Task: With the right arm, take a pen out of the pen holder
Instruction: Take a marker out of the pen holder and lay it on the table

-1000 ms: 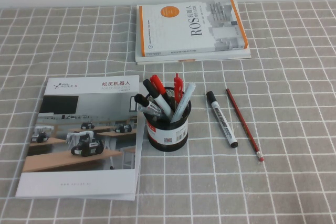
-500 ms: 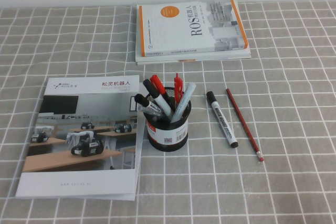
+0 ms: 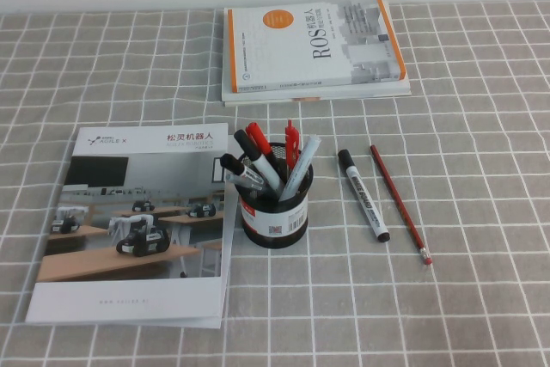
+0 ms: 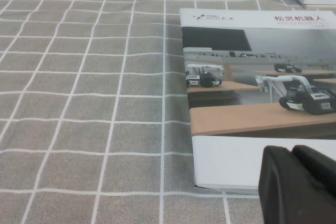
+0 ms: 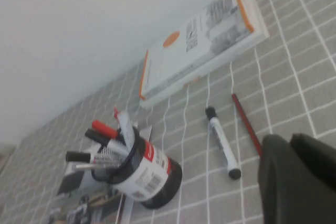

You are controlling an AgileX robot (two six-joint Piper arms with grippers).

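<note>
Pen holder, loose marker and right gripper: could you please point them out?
pen holder (image 3: 273,217), high view, labelled front wall.
loose marker (image 3: 363,197), high view, middle of barrel.
right gripper (image 5: 290,140), right wrist view, between shut fingertips.

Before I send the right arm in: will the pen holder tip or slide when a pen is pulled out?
The pen holder is squat, so tipping seems unlikely. It looks light mesh with leaning pens, so a slanted pull may drag it. The right gripper, shut, hangs away from the marker; the left gripper, shut, away from the brochure edge.
</note>
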